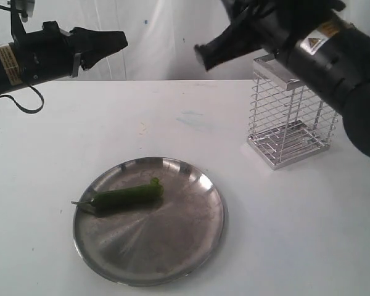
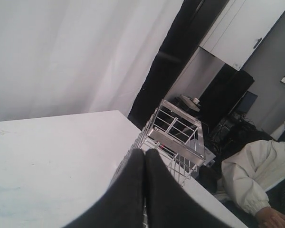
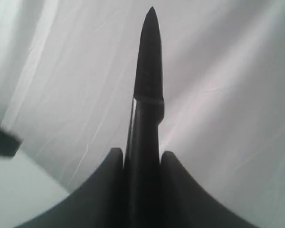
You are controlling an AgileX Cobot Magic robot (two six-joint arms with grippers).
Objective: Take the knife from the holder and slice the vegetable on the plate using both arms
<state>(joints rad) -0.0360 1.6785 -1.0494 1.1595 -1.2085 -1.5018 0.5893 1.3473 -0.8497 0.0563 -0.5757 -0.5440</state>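
Right gripper [image 3: 142, 152] clamps knife [image 3: 148, 61]; blade juts straight ahead.

In the exterior view the left arm [image 1: 31, 58] runs off the left edge at upper left. The right arm [image 1: 333, 55] is cut by the top and right edges. That arm covers the upper right corner of the holder [image 1: 290, 123]. The right pincer [image 1: 203, 55] is a dark blur at top centre, and what it carries cannot be made out there.

In the left wrist view the pressed-together fingers [image 2: 128, 194] of the left pincer [image 2: 145, 152] hide the holder's near side and run out of frame.

In the right wrist view the knife [image 3: 148, 85] has the rear of its handle buried between the pincer's fingers. A dark shape [image 3: 2, 141] at the frame's edge is too blurred to identify.
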